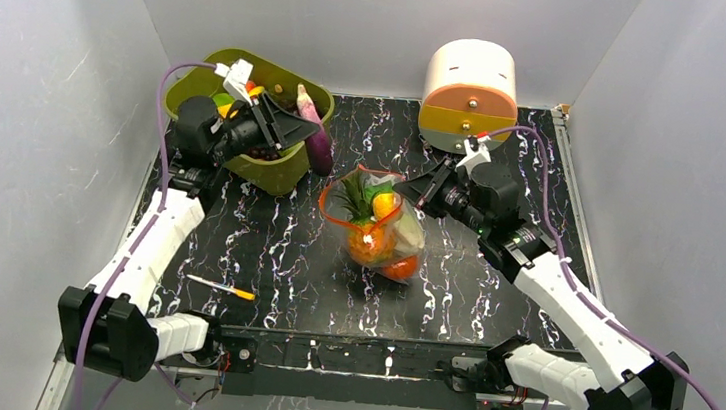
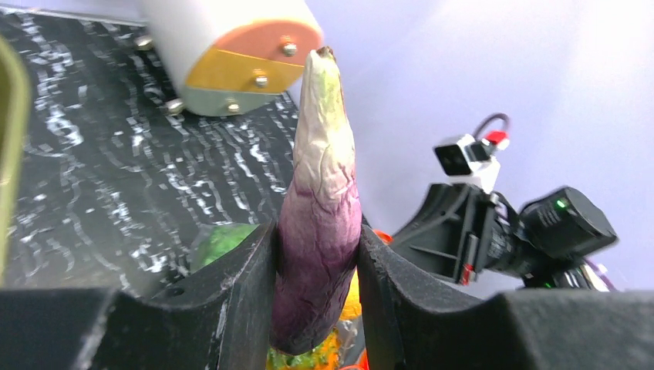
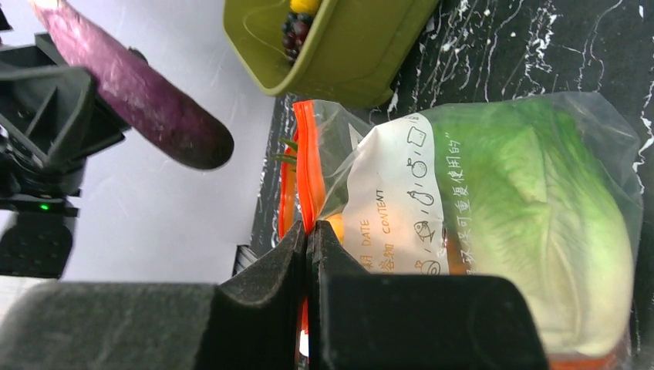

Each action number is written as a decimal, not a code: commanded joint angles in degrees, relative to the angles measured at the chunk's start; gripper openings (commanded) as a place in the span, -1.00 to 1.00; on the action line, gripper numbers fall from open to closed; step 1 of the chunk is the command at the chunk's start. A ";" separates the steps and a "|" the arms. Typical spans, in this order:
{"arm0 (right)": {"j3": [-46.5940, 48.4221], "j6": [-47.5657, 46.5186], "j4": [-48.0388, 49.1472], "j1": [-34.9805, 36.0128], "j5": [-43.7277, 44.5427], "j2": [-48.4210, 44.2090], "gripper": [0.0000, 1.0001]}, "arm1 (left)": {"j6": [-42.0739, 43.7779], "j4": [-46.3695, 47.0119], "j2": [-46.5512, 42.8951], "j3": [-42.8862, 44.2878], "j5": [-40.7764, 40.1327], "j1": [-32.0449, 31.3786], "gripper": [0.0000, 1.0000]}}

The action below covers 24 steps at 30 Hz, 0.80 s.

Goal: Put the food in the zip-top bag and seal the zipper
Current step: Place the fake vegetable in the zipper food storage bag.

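Observation:
The clear zip-top bag [image 1: 405, 231] stands mid-table with its mouth open toward the left, holding green lettuce [image 3: 540, 208], orange pieces and a yellow piece. My right gripper [image 1: 424, 193] is shut on the bag's red-orange zipper strip [image 3: 306, 154]; in the right wrist view its jaws [image 3: 308, 235] pinch the strip. My left gripper [image 1: 304, 131] is shut on the purple eggplant [image 1: 320, 153] and holds it in the air left of the bag's mouth. In the left wrist view the eggplant [image 2: 320, 200] stands upright between the fingers [image 2: 247, 301], above the bag's contents.
An olive-green bin [image 1: 277, 172] with more toy food stands at the back left, just behind the left gripper. A white and orange round device [image 1: 468, 93] sits at the back. A yellow-tipped pen [image 1: 220, 288] lies near the front left.

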 commanded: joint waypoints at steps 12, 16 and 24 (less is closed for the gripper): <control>-1.21 10.68 11.87 0.25 1.54 -5.48 -1.00 | 5.47 27.84 -6.57 -10.53 -10.03 -16.56 -0.91; -0.34 10.89 11.95 0.27 -1.19 -4.96 -1.00 | 8.78 33.15 -5.25 -12.70 -13.73 -19.10 -0.99; 0.61 11.97 13.14 0.28 -3.00 -4.28 -1.00 | 16.30 41.20 -2.97 -19.30 -18.75 -23.25 -1.00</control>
